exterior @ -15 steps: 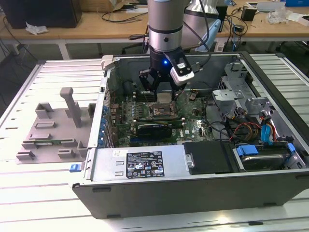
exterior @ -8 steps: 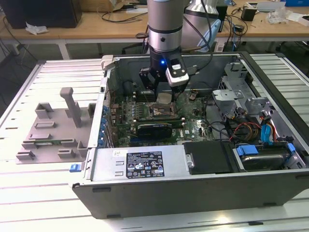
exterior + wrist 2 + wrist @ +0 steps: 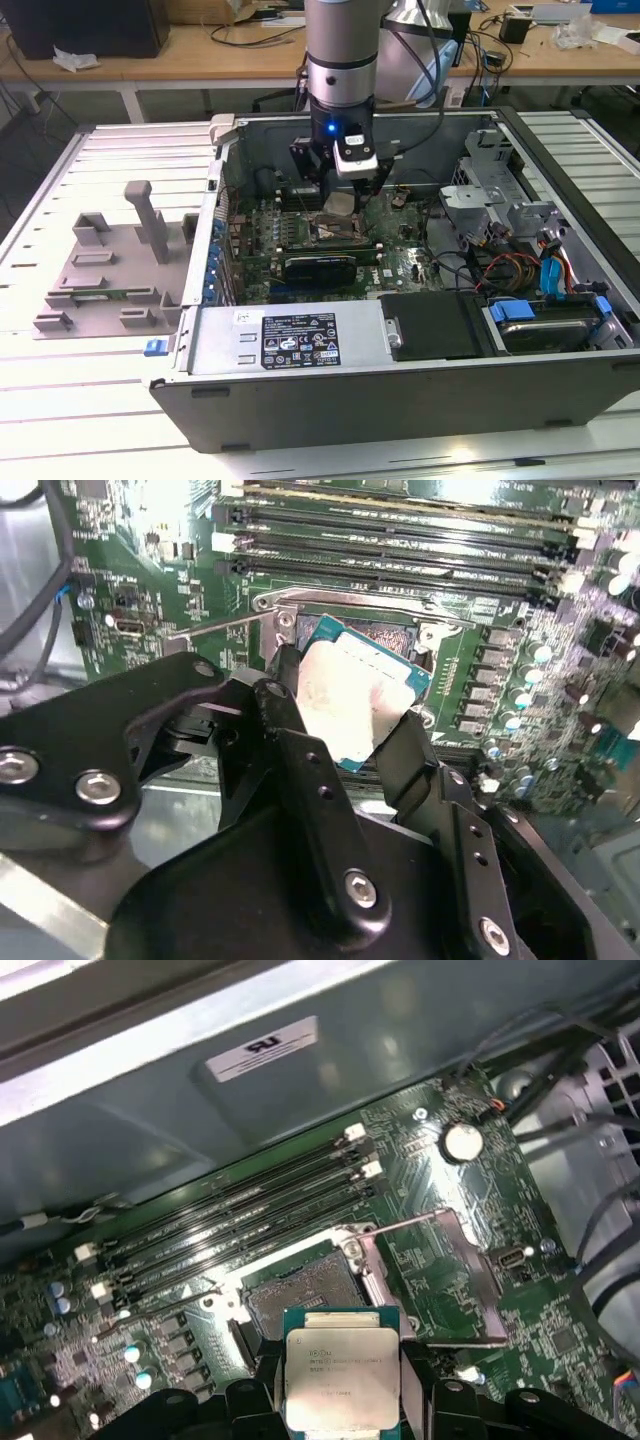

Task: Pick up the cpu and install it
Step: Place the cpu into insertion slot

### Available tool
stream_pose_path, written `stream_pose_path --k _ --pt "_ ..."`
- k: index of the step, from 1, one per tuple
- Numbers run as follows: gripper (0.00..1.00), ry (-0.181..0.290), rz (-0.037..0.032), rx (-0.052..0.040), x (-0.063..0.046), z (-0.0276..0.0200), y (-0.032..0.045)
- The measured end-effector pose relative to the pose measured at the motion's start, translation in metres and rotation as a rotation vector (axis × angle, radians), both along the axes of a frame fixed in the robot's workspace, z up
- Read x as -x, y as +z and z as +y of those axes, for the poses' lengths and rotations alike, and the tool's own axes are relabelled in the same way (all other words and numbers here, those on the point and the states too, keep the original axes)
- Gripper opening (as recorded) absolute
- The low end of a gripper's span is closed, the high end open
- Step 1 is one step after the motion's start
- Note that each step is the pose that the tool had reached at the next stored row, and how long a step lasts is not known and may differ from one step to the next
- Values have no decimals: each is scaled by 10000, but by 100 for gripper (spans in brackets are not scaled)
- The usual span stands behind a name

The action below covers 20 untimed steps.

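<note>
Open case (image 3: 400, 405) | cpu (image 3: 340, 1375) clamped in gripper (image 3: 350, 718) | seemingly just above socket (image 3: 300, 1295)

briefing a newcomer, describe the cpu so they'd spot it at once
Inside the open computer case, find the arm's gripper over the green motherboard. It holds the cpu: a small flat square, silver-topped with a thin rim, unlike the dark open socket nearby.

Print on the cpu (image 3: 340, 1375), the case-wall sticker (image 3: 262, 1048) and the metal box label (image 3: 300, 340) cannot be read.
</note>
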<state>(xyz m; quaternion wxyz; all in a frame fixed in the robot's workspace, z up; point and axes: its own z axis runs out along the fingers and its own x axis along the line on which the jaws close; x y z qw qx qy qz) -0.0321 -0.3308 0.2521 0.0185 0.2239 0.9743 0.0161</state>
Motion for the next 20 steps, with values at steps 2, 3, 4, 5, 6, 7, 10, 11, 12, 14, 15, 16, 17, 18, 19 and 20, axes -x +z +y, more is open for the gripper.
stream_pose_path --k 2,3,4,5,6,7,10,11,12,14,15,16,17,18,19,20 --pt "55 -305 0 1 0 0 0" --pt "55 -585 0 0 0 0 0" --pt "55 -835 0 0 0 0 0" --pt "55 -1075 0 0 0 0 0" --pt "55 -1230 0 0 0 0 0" --pt "55 -1389 0 0 0 0 0" --pt "55 -1895 0 0 0 0 0" --pt "55 -2037 0 0 0 0 0" --pt "55 -2186 0 0 0 0 0" --pt "55 -2547 0 0 0 0 0" --pt "55 -2747 0 0 0 0 0" --pt "55 -2900 0 -1 0 0 0" --pt "55 -3082 0 0 0 0 0" --pt "55 -3260 0 0 0 0 0" --pt "55 -3468 0 0 0 0 0" --pt "55 -3637 0 0 0 0 0"
